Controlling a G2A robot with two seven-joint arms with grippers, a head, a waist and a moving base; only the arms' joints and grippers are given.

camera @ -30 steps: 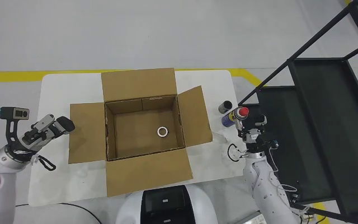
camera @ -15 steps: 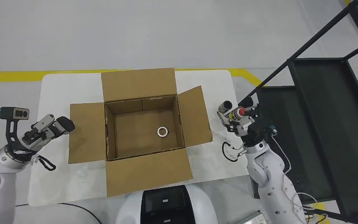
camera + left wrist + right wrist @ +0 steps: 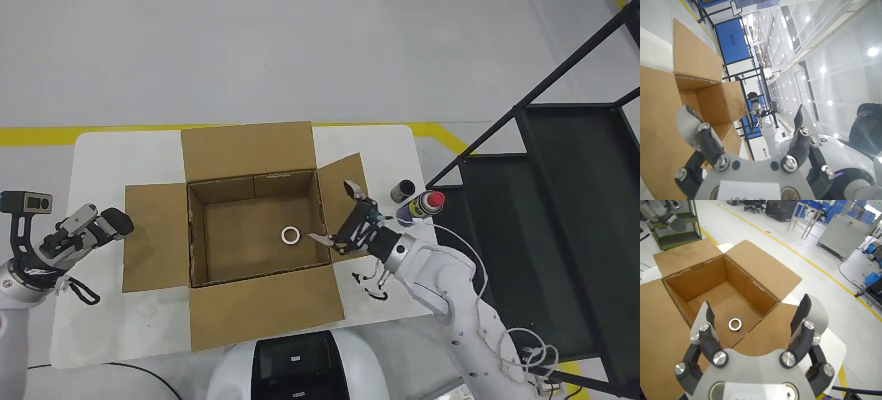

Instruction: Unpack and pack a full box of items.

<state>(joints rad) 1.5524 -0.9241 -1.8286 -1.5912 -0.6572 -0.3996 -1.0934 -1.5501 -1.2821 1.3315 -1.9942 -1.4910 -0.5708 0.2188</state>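
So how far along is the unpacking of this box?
Nearly unpacked. Done: a dark can and a red-capped can stand on the table by the right flap of the box. In hand: nothing; the right gripper hangs open over that flap, toward the ring. Left: the ring, alone on the box floor, then repacking. The left gripper is open too.

A white table (image 3: 98,160) stands by a yellow floor line (image 3: 35,131), with a black metal rack (image 3: 565,200) beside it

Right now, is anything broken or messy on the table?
Nothing is spilled. The cardboard box has ragged, torn edges along its rim, and one side flap seems to tilt up while the others lie flat. A small metal ring lies alone on its floor.
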